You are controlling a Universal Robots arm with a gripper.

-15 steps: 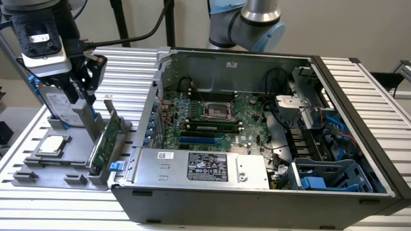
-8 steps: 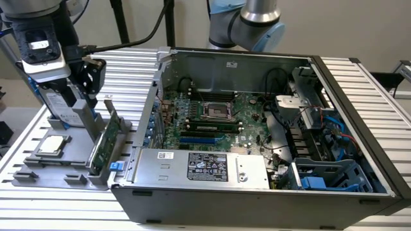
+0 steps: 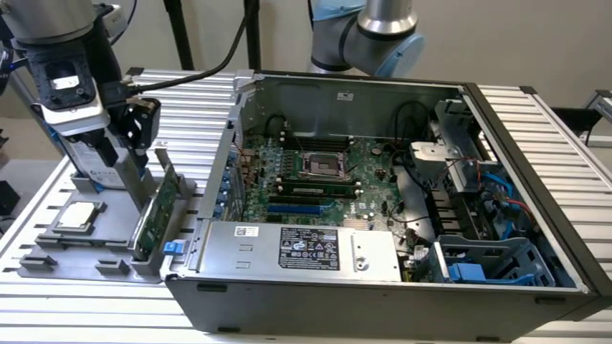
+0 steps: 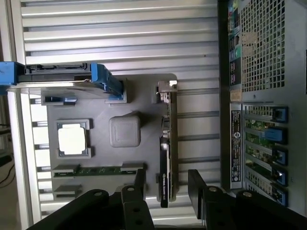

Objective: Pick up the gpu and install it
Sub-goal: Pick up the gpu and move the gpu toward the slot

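As we look down from the wrist, the claw (image 4: 167, 178) is nearest. Its two dark fingers (image 4: 140, 182) are spread wide and grip nothing. The one gpu (image 4: 168, 143) runs along the gap between them, and neither finger touches it.

We see the gpu standing on its long edge in a slot of the grey holder tray (image 4: 144, 96). Its silver bracket (image 4: 167, 88) is at the end farther from the fingers. We count four other things on that one tray:
- one square silver CPU (image 4: 72, 139)
- one thin memory stick (image 4: 98, 170) lying in its slot
- one plain grey square block (image 4: 124, 130)
- one hard drive (image 4: 62, 76) with blue side rails, at the far end from the claw

The tray rests on the ribbed aluminium counter (image 4: 120, 33).

Just beside the tray sits one open computer case (image 3: 383, 312). In the exterior view the gpu stands near the case's side wall, at the exterior view's left, with the arm's wrist (image 3: 62, 79) hanging above the tray.

Inside the case we make out one green motherboard (image 3: 359, 175) with one CPU socket (image 3: 320, 166). One labelled power supply (image 3: 297, 247) lies along the near wall, and one blue drive cage (image 3: 492, 261) sits at the exterior view's right. Beyond the case, one blue-capped arm joint (image 3: 378, 32) rises over the back edge.
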